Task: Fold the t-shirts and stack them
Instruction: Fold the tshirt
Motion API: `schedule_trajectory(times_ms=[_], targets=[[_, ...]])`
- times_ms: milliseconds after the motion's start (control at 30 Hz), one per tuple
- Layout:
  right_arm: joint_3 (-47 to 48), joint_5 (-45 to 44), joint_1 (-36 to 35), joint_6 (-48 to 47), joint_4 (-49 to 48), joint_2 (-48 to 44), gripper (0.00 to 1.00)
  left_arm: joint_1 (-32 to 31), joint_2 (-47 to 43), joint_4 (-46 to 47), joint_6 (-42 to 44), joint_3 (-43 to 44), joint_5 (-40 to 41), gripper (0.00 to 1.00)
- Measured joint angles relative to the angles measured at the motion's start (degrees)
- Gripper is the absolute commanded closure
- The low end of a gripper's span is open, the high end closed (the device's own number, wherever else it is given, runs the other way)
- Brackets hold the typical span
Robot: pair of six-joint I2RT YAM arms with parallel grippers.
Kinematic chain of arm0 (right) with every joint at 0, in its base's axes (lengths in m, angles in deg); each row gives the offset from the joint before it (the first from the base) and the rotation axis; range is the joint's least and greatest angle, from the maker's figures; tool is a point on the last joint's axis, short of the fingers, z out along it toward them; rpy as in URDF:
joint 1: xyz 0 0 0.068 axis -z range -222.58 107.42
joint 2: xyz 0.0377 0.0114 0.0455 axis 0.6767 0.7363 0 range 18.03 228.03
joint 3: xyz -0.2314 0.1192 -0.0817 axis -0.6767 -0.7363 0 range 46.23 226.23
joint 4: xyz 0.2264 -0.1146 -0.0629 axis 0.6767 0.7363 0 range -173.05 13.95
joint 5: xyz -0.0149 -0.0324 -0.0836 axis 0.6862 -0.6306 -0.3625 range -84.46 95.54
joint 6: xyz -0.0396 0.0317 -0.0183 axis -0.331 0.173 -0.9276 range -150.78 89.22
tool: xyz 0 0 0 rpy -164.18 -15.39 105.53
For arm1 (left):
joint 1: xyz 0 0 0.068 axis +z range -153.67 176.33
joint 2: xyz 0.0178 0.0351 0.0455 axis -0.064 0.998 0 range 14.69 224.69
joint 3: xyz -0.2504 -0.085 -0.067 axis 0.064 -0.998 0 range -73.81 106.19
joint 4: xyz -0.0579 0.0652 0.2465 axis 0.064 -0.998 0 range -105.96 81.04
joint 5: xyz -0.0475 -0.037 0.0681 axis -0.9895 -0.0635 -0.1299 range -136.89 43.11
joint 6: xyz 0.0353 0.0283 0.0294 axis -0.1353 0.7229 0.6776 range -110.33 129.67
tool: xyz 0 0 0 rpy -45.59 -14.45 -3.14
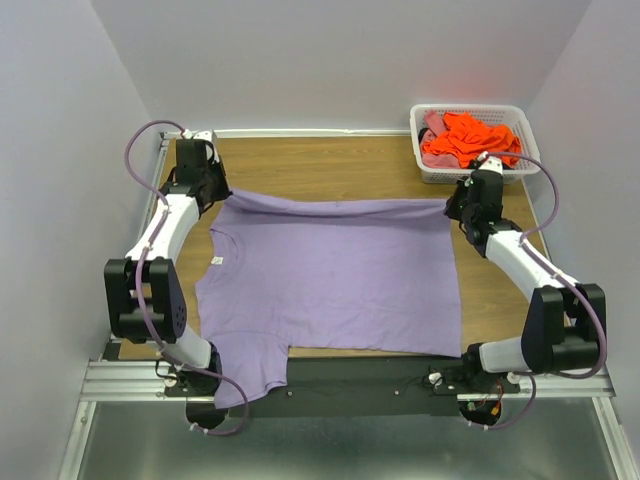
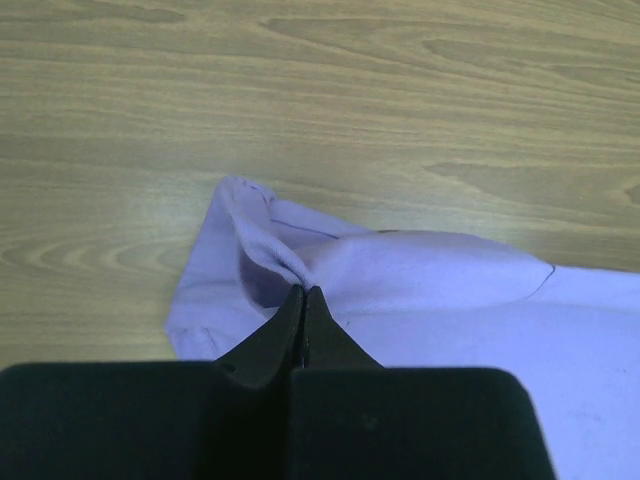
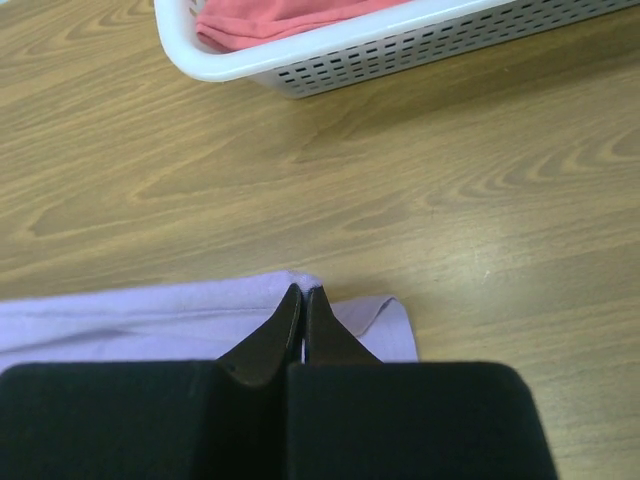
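Both of my claws are pinched tight on cloth. My left claw (image 2: 303,292) has its tips closed on a gathered ridge of the far sleeve of the lavender t-shirt (image 1: 330,280), at the far left of the desk (image 1: 330,165). My right claw (image 3: 303,292) has its tips together on the far hem corner, at the far right, near the white basket (image 1: 465,107). The shirt lies spread across the middle of the desk, collar to the left and hem to the right, with its near sleeve drooping over the near edge on the left. An orange t-shirt (image 1: 470,135) and a pink t-shirt (image 3: 270,20) sit crumpled in the basket.

I judge this shirt light and quite limp: it has no stiffness of its own, so whatever I don't hold will sag and trail over the wood. Thin cotton can creep out of a narrow pinch, so the doubled hem and the sleeve seam are the best places to hold it. To bring the far edge over cleanly I would move both claws together and level, keeping that edge taut.
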Motion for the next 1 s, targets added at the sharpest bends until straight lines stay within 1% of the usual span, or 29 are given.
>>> schedule_trajectory(times_ms=[200, 333, 567, 800, 1000], targets=[[-1.86, -1.14, 0.00, 0.37, 1.92, -2.32, 1.00, 0.00, -5.92, -1.84, -0.15, -2.47, 0.96, 1.00], [-3.23, -2.03, 0.00, 0.63, 2.89, -2.64, 0.99, 0.00, -8.22, -2.40, -0.61, -4.55, 1.57, 1.00], [-5.40, -4.61, 0.09, 1.11, 4.72, -2.58, 1.00, 0.00, -11.67, -3.37, -2.27, -13.27, 1.66, 1.00], [-5.75, -5.95, 0.42, 2.69, 5.25, 0.24, 1.00, 0.00, -15.04, -3.87, -4.68, -20.20, 1.62, 1.00], [-5.75, -6.03, 0.74, 4.07, 6.64, 3.06, 0.99, 0.00, -15.47, -3.15, -6.01, -23.37, 1.62, 1.00]])
